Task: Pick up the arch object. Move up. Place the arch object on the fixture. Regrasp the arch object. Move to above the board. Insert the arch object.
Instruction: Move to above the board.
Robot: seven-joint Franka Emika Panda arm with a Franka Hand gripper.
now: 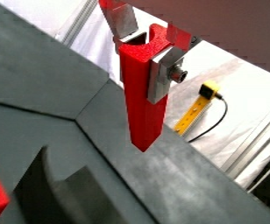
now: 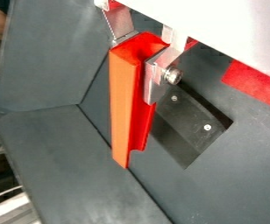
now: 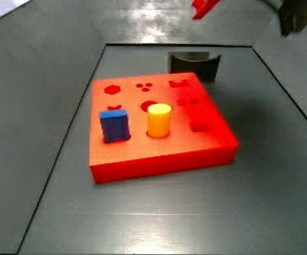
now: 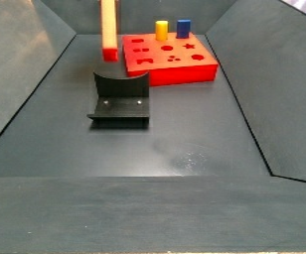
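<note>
Two silver fingers [image 1: 163,72] of the gripper [image 1: 147,54] are clamped on the arch object [image 1: 142,96], which hangs tilted at the upper left of a side view, just above the fixture [image 4: 120,97], beside the board [image 4: 169,60].

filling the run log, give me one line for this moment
tool: shut on long slim red arch bar, held tilted | bar: above dark notched fixture, apart | red-orange board: slot unfilled
</note>
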